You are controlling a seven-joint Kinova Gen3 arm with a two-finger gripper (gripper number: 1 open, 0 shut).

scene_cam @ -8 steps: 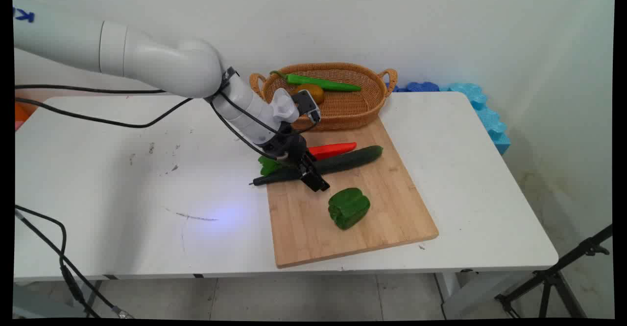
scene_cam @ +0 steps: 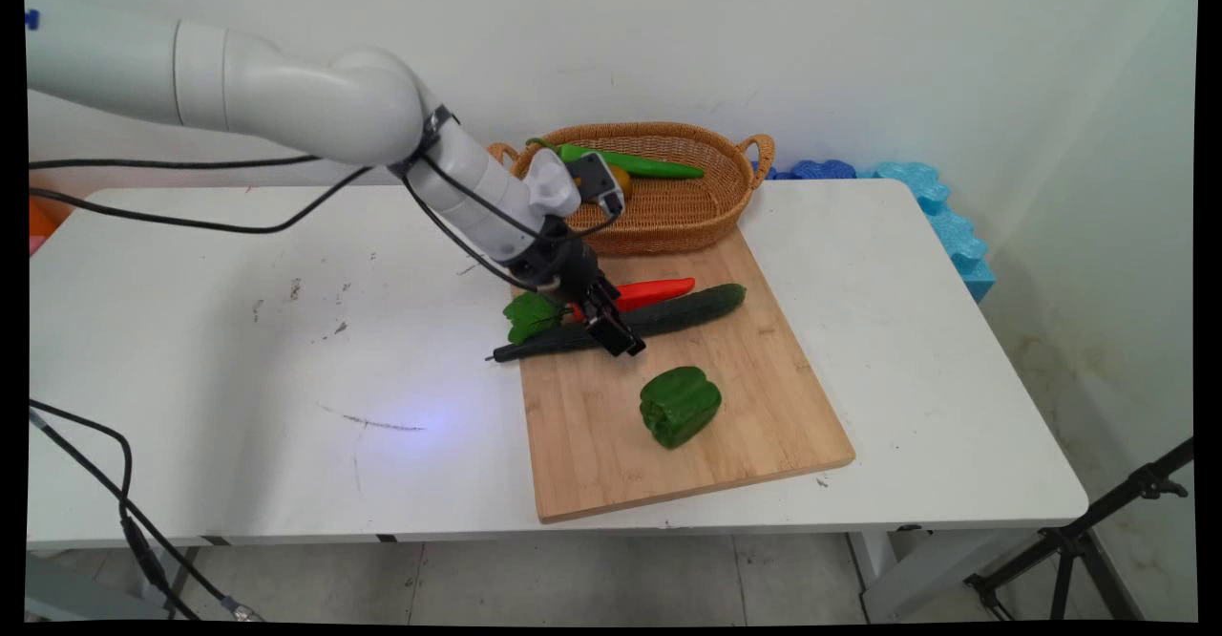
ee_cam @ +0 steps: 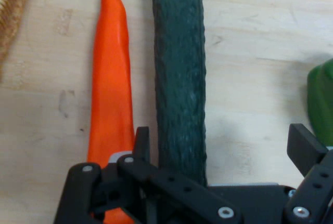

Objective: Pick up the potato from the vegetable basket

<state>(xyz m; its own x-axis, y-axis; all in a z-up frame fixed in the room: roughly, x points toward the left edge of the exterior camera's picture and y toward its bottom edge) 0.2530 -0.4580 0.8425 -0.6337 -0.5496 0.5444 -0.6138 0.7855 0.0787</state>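
Pincer (scene_cam: pixel 616 330): black, two-fingered, on the white arm; lowered over the rear-left part of the cutting board. Jaws stand wide, one finger (ee_cam: pixel 141 143) between the red pepper and the cucumber, the other finger (ee_cam: pixel 304 146) well out on the cucumber's near side. Holds nothing. From the hand view the cucumber runs between the fingers; whether the fingertips touch it or the board cannot be told.

Cucumber (scene_cam: pixel 668 314): long, dark green, rough-skinned; lies aslant across the board's rear half, its thin stem end reaching past the board's left edge onto the worktop.

Red pepper (scene_cam: pixel 654 291): long, tapered, orange-red; lies just behind the cucumber and roughly parallel to it, its green stalk end (scene_cam: pixel 530 315) at the board's left edge.

Green bell pepper (scene_cam: pixel 680 406): blocky, on the board near its middle, apart from the cucumber on the near side.

Cutting board (scene_cam: pixel 764 397): pale wood, rectangular, set slightly askew on the worktop's right-centre.

Basket (scene_cam: pixel 706 206): woven, oval, two handles; stands just behind the board against the wall. Contains a long green pepper (scene_cam: pixel 635 162) and a brownish round item, partly hidden by the arm.

Worktop (scene_cam: pixel 239 378): white, with a few dark scuffs on its left half.

Blue foam pieces (scene_cam: pixel 940 216): along the worktop's far right edge.
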